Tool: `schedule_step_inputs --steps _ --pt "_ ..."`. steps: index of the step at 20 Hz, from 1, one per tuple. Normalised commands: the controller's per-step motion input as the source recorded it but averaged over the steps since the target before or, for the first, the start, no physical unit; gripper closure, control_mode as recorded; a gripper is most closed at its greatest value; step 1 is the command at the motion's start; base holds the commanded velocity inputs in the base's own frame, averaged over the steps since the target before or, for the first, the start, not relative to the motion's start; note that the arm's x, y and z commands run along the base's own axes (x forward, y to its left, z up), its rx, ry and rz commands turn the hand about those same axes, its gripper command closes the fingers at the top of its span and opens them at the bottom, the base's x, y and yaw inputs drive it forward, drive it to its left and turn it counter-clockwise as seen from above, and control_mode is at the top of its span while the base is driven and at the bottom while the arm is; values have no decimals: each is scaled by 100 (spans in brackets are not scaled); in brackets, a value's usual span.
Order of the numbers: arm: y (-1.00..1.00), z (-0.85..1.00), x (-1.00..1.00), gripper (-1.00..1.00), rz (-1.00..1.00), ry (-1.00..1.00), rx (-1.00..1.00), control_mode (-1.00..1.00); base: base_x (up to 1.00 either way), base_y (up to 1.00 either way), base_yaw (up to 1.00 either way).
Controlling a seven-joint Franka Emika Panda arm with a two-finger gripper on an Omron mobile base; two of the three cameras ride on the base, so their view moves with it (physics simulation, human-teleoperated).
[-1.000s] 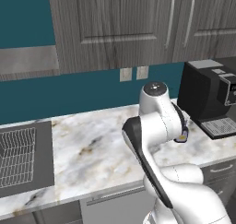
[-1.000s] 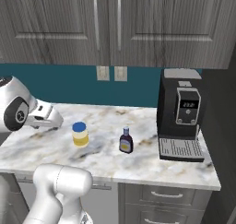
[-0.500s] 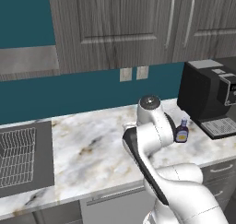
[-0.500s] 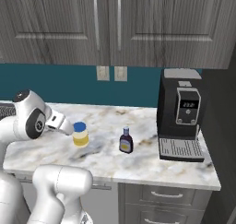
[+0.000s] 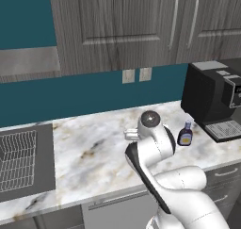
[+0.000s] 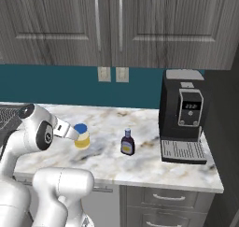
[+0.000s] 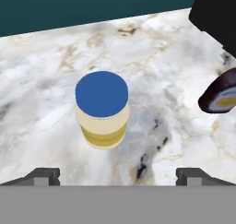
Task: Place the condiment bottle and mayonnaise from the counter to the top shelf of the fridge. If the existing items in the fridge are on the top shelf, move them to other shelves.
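The white-grey marbled stone counter [image 6: 154, 163] runs beneath dark grey wood-grain cabinets [image 6: 140, 25] and a teal wall, with a black coffee machine [image 6: 183, 115] at its right end. In the left base view a dark sink with a wire rack [image 5: 19, 159] sits at the counter's left. The short, wide pale yellow mayonnaise jar [image 7: 102, 109] with a blue lid stands upright on the stone, well apart from the small dark navy-purple condiment bottle [image 6: 127, 142] with an orange-yellow label, which stands nearer the machine. The two-finger gripper [image 7: 117, 174] hovers above the jar, jaws spread wide, holding nothing.
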Motion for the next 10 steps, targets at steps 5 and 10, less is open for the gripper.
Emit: schedule_step_inputs --steps 5,10 --pt "0 -8 31 -100 0 -3 0 -100 0 0 0" --pt "0 -2 27 -100 0 -1 0 -100 0 0 0"
